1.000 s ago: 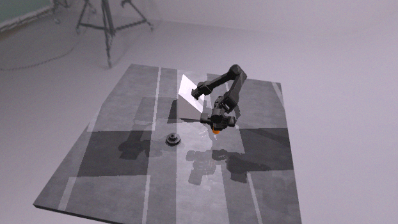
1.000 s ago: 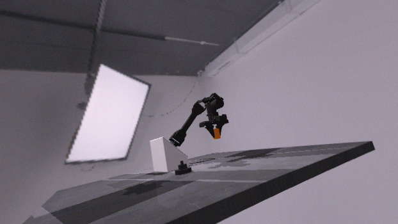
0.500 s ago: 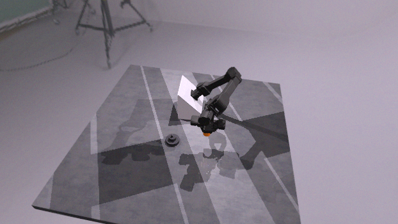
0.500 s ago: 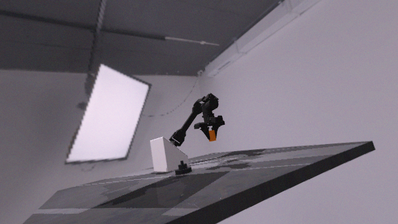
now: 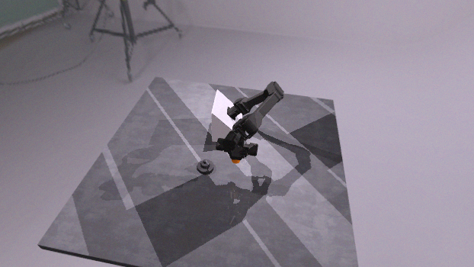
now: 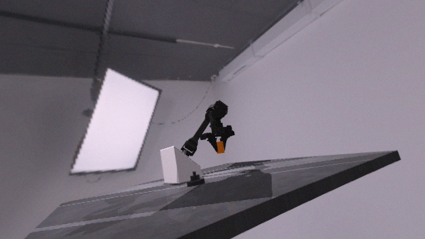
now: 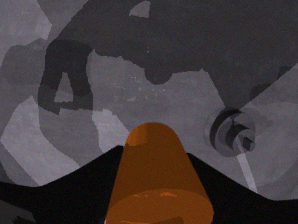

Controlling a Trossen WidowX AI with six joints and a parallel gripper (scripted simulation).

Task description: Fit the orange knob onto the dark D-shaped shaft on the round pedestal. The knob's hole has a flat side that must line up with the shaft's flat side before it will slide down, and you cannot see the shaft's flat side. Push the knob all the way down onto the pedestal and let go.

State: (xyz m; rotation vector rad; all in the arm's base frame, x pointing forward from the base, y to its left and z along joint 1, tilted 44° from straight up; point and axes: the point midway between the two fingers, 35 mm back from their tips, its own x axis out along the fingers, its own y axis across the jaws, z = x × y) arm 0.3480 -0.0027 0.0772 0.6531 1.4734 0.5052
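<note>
Above the shadow-streaked bench, the jaws are pinching the orange knob, partly open around it, while the pedestal is waiting toward nine o'clock in the top view, needing level, centred carrying before any gentle turning.

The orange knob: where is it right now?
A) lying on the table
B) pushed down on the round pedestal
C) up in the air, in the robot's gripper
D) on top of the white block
C, because the gripper pinches the orange knob above the table.
</note>
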